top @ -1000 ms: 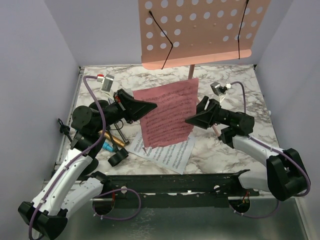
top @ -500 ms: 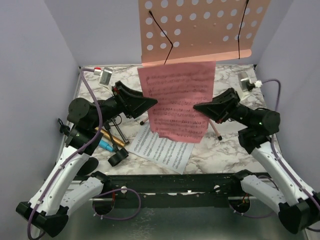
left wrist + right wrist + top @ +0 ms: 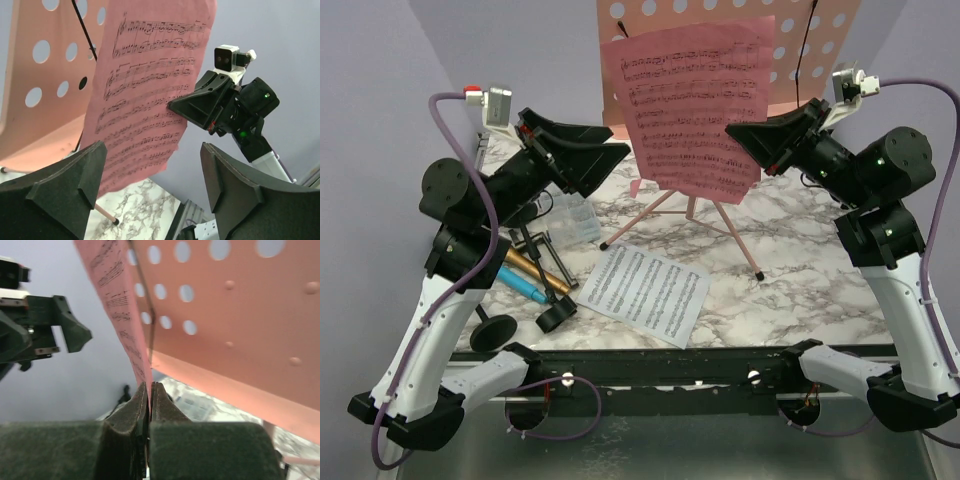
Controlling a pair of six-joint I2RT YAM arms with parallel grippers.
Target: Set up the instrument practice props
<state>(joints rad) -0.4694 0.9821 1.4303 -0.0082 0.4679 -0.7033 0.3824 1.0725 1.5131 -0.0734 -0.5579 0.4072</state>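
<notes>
Pink page (image 3: 695, 110) raised; right jaws pinching.

Rack (image 3: 790, 40) top off-frame; (much behind page (image 3: 695, 100))

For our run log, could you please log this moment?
right fingers: shut on pink sheet in front of music stand | left fingers: open, empty

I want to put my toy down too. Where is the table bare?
The biggest bare marble is right of the white page, past the rack's tripod leg. A smaller patch lies under the tripod, behind that page. The left is crowded: clear box, gold microphone, blue microphone, black mic mounts.
</notes>
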